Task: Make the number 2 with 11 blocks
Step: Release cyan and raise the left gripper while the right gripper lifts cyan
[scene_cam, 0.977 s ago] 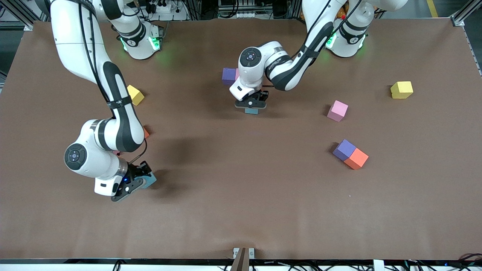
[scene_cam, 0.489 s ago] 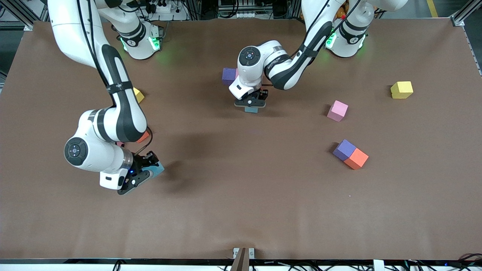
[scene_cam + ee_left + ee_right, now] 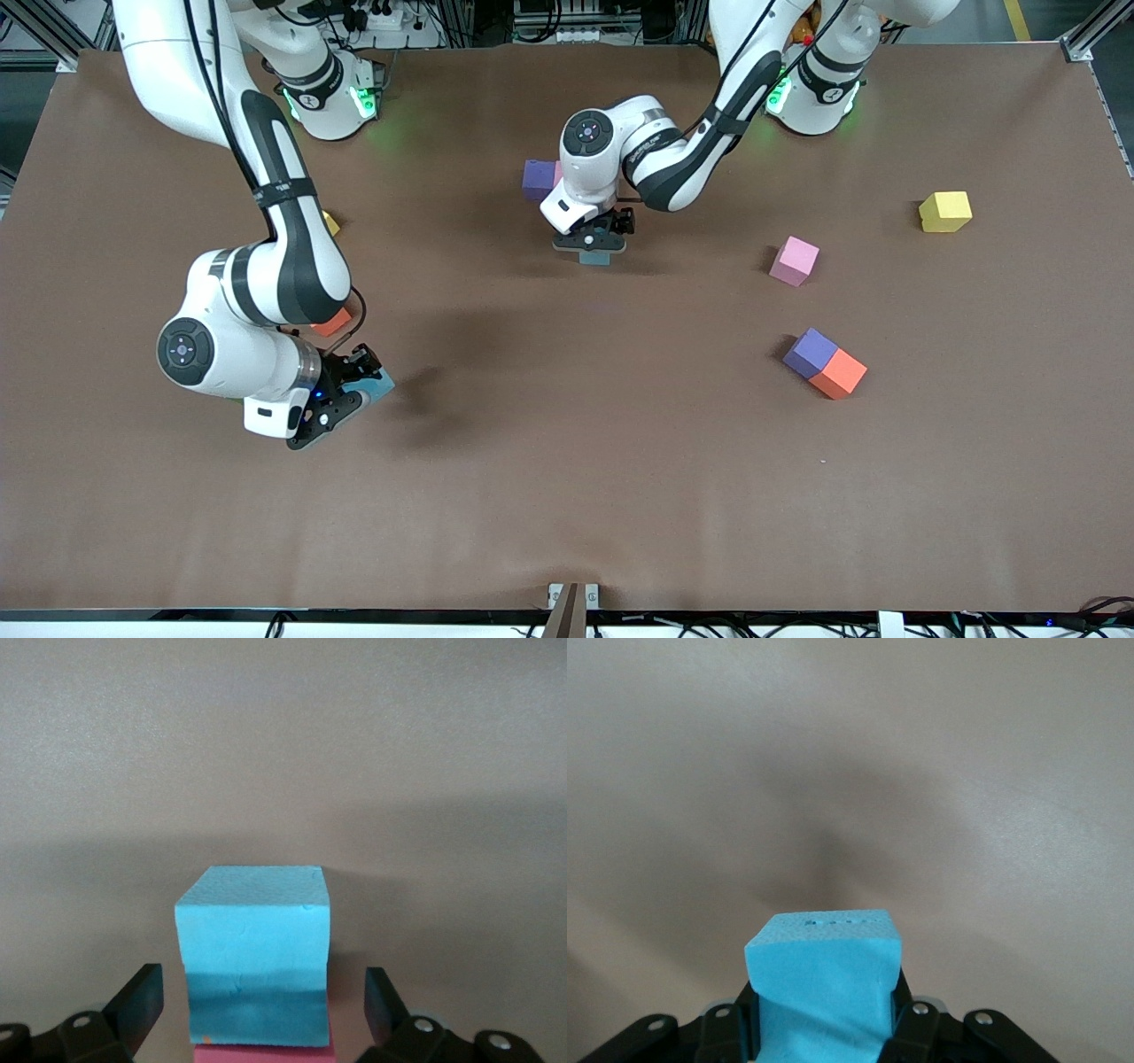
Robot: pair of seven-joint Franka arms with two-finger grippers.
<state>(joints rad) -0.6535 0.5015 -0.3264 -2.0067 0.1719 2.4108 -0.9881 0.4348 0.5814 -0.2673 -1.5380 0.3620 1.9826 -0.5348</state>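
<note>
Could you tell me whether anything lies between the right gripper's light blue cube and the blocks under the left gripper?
Nothing visible does. The right gripper, shut on its light blue cube, is over bare table, and only bare brown surface separates it from the placed light blue cube between the left gripper's open fingers.

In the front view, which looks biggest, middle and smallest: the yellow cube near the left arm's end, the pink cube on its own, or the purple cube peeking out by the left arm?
1. and 2. The yellow cube and pink cube look alike; not ranked.
3. Purple cube, partly hidden by the left arm.
</note>
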